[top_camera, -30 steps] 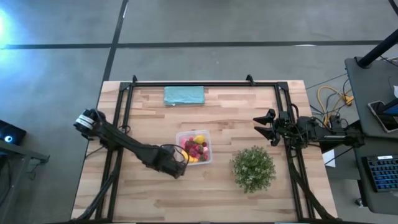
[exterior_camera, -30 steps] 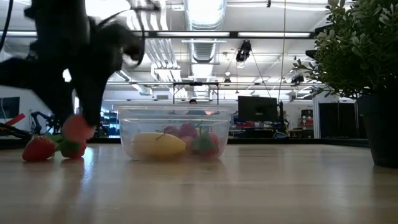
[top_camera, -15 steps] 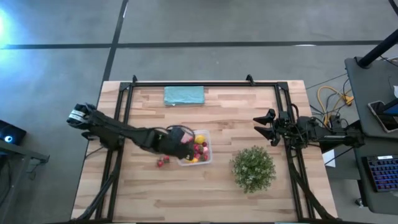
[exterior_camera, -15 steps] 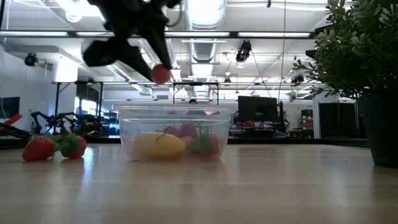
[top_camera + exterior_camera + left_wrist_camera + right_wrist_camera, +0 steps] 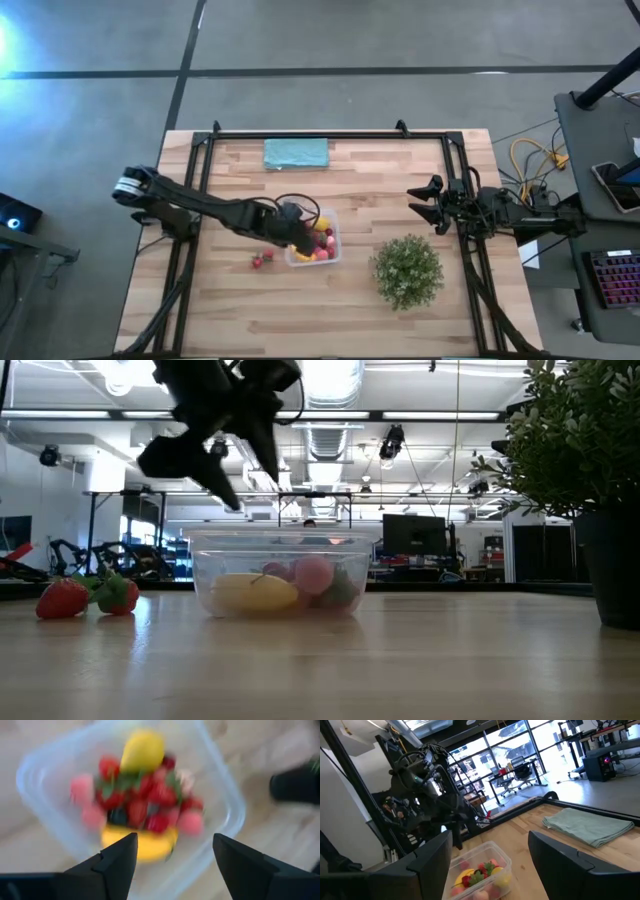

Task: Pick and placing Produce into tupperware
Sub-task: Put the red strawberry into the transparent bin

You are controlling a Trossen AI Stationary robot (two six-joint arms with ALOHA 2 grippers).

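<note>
Pink fruit (image 5: 313, 574) now dropped into tupperware (image 5: 312, 237); left gripper (image 5: 297, 226) above it, fingers parted, empty. Right gripper (image 5: 420, 203) unchanged, open, empty, desk edge.

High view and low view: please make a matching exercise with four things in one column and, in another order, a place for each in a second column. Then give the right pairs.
Things:
1. left gripper
2. teal cloth
3. green plant
4. two strawberries

Places:
A. on the table beside the tupperware, outside it
B. at the far edge of the table
C. above the tupperware, fingers apart, holding nothing
D. on the table near the waiting right gripper

Pairs: 1-C, 2-B, 3-D, 4-A
</note>
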